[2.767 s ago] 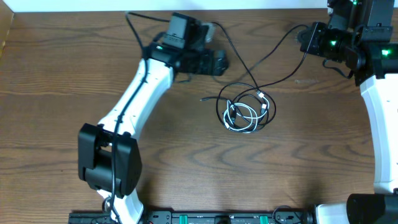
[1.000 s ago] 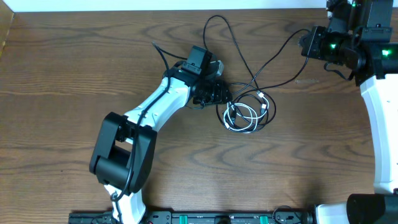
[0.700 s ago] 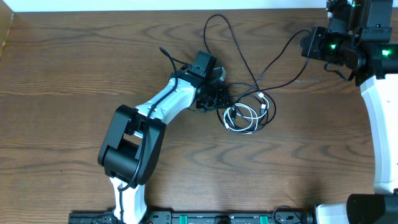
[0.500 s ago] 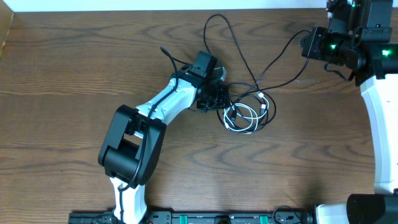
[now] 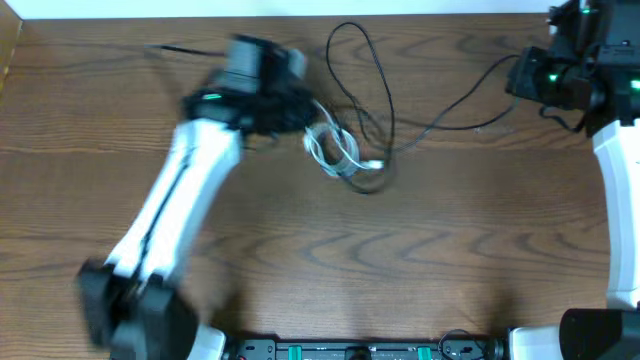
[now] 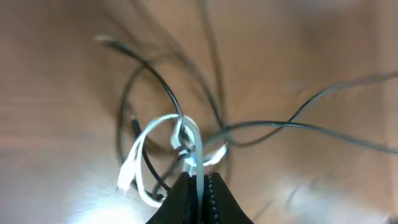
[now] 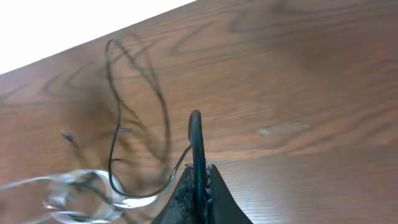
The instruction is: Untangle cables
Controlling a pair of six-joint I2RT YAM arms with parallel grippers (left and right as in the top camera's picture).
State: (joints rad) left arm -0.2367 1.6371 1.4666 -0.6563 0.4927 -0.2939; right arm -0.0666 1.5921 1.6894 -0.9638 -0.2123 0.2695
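Tangle (image 5: 345, 158) sits just beside my left gripper (image 6: 198, 179), clamped on the thin white cord (image 6: 198, 155); my right gripper (image 7: 196, 171), pinching the long thin black cord (image 7: 195, 134), is well apart, rightward.

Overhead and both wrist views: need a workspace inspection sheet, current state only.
Surface: wooden table, no spills seen.
Job's things: white cable coiled, black cable looping through it; tangled.
Clutter: nothing seen.
Grippers: left gripper shut on white cable; right gripper shut on black cable.
Cables: only the job's two are clear; left arm blurred overhead.
Surroundings: white strip past the far table edge; black rail at the near edge.
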